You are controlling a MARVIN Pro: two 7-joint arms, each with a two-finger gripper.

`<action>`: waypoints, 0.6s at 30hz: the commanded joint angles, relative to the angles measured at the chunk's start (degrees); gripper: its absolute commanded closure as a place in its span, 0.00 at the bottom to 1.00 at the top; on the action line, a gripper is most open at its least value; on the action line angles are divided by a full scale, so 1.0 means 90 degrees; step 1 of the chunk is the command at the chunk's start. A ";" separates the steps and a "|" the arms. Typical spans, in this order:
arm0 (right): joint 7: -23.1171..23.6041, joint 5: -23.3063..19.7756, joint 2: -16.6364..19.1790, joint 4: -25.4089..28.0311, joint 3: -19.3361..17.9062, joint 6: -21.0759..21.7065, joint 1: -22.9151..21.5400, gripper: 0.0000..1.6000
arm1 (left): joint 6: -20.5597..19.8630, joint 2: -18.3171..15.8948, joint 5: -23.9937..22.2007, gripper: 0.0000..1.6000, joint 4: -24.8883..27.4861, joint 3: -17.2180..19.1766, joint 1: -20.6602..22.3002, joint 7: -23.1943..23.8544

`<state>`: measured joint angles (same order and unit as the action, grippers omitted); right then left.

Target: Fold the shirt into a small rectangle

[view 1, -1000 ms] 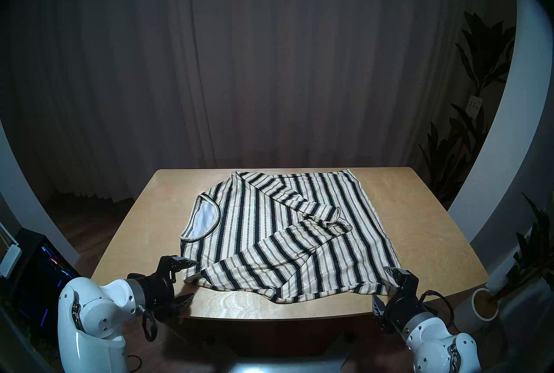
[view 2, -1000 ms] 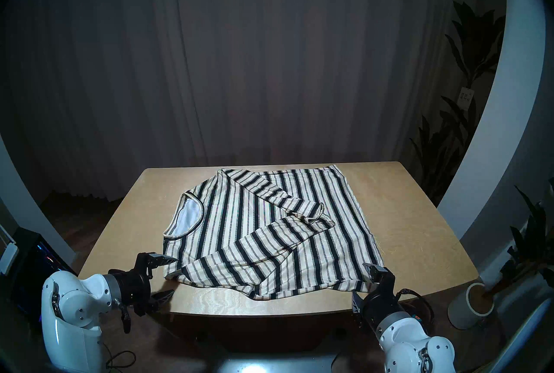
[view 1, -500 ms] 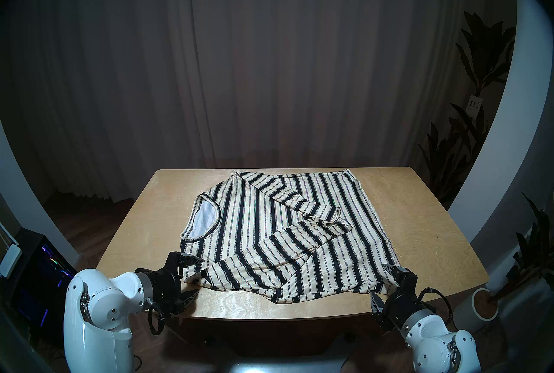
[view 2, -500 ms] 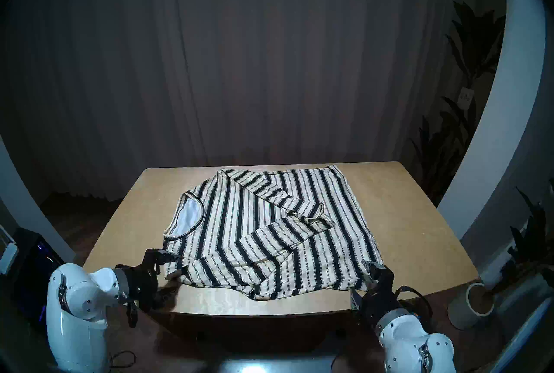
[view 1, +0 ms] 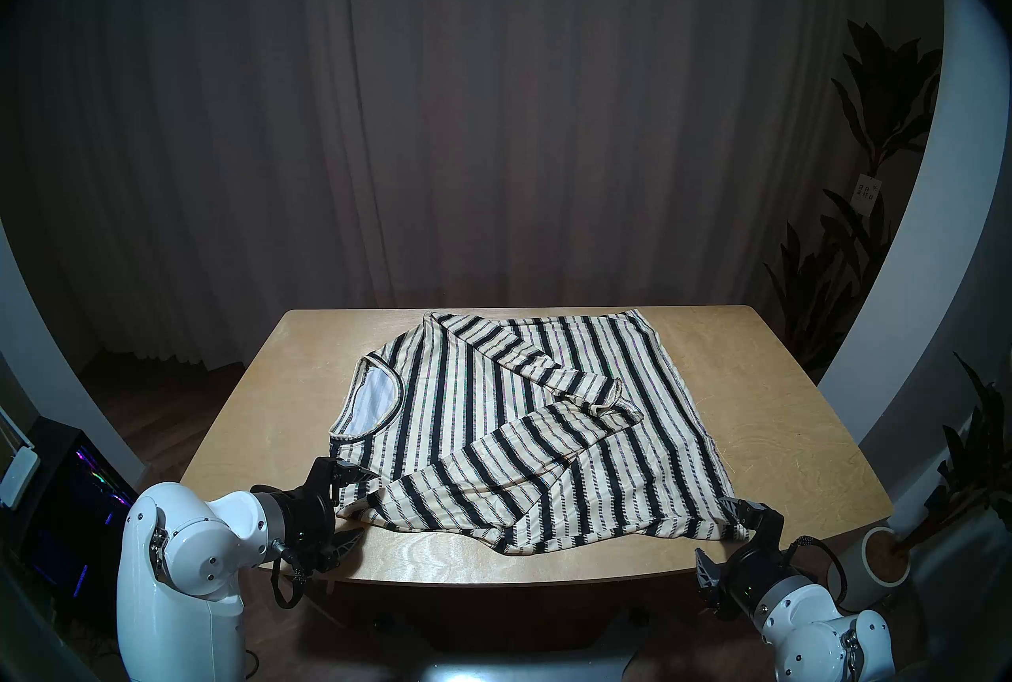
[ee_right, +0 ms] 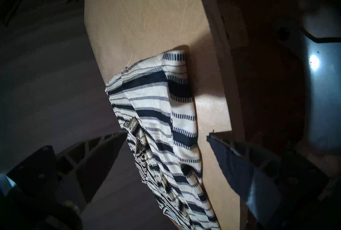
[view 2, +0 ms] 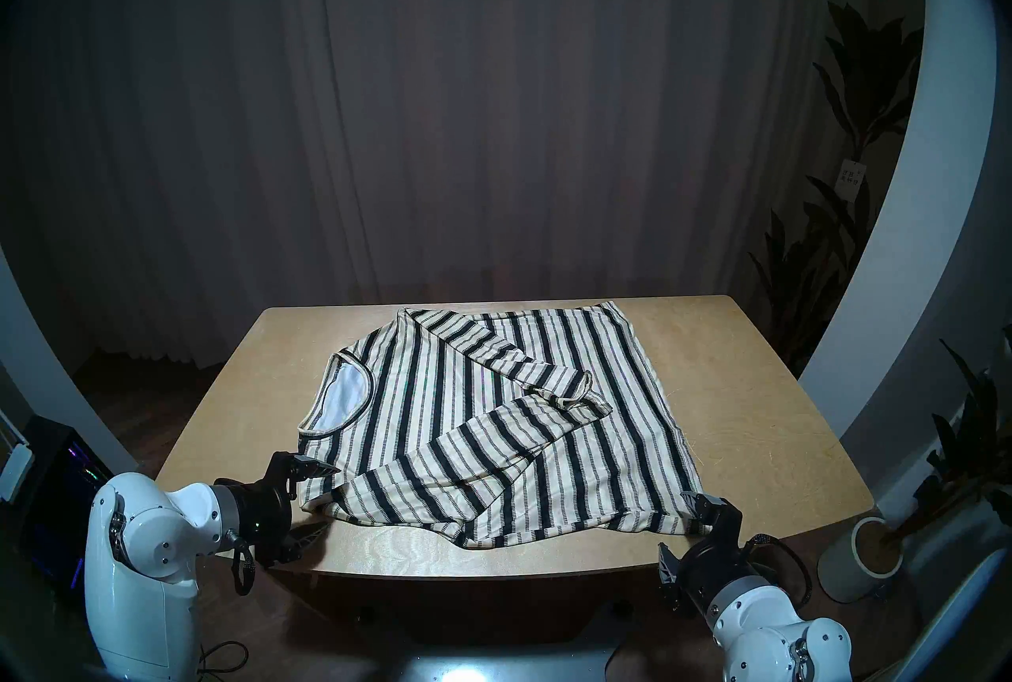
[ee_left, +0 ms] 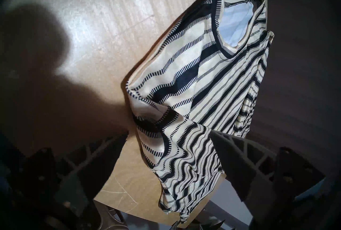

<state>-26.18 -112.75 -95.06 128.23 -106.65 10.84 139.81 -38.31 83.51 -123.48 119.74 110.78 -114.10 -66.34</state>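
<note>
1. Jaws on both grippers spread wide, nothing held. Left gripper (view 1: 358, 505) straddles the near shoulder corner of the striped shirt (view 1: 520, 423), upper finger over the cloth, lower finger by the table edge. Right gripper (view 1: 722, 533) sits at the near hem corner, cloth between its fingers in the wrist view but unpinched.
2. Shirt lies spread on the wooden table (view 1: 794, 418), neckline (view 1: 378, 399) to the left, both sleeves folded across the body, near edge rumpled.
3. Step in hand, by my reading: pinch both near corners for a fold away from the robot.
4. To do well: catch every layer at each corner, including the loose sleeve fold; close both together; lift evenly so stripes stay parallel and sleeves don't slip.
</note>
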 commanded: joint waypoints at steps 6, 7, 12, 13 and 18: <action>0.0156 0.0093 0.0161 -0.0186 0.0029 0.0118 -0.0289 0.00 | -0.0072 0.0074 0.0230 0.00 -0.0230 -0.0193 0.0176 0.0286; 0.0161 0.0099 0.0163 -0.0200 0.0031 0.0120 -0.0310 0.00 | -0.0056 0.0070 0.0234 0.00 -0.0232 -0.0202 0.0182 0.0286; 0.0172 0.0202 0.0173 -0.0284 0.0057 0.0071 -0.0423 0.00 | -0.0069 0.0034 0.0286 0.00 -0.0320 -0.0272 0.0244 0.0285; 0.0170 0.0226 0.0168 -0.0305 0.0062 0.0053 -0.0442 0.00 | -0.0073 0.0028 0.0308 0.00 -0.0344 -0.0293 0.0261 0.0278; 0.0170 0.0370 0.0164 -0.0429 0.0108 -0.0047 -0.0570 0.00 | -0.0105 -0.0010 0.0405 0.00 -0.0508 -0.0397 0.0385 0.0249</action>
<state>-24.23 -110.89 -93.49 125.33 -106.14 11.85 136.35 -38.95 83.86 -121.06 117.16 108.53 -111.62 -63.82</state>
